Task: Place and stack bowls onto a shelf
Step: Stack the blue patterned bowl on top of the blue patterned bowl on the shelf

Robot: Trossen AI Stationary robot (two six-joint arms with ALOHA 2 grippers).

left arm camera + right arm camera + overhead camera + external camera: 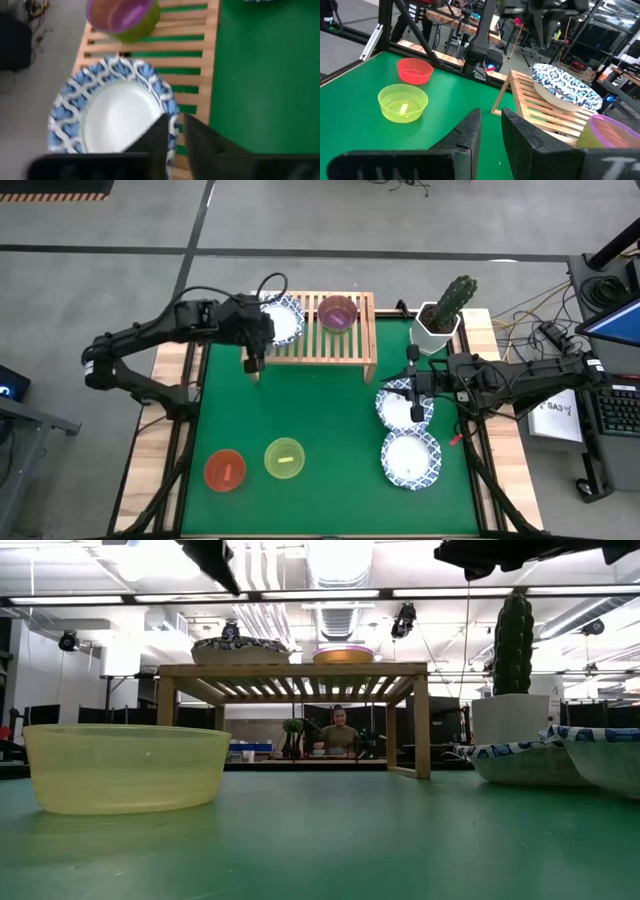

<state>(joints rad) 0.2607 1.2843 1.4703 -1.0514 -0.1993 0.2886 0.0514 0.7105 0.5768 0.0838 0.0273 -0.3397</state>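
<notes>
Left gripper (pixel 174 131) hovers over white bowl (pixel 281 320) on shelf (pixel 345 348), jaws nearly closed, empty. Right gripper (pixel 416 390), narrow gap, empty, above white bowls (pixel 405 408). Next: clear straight up off the shelf, avoid nudging the rim or purple bowl (pixel 337 312)

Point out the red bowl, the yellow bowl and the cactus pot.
red bowl (pixel 225 470), high view, on its inside floor.
yellow bowl (pixel 127 767), low view, on its near outer wall.
cactus pot (pixel 437 326), high view, on its white rim.
</notes>
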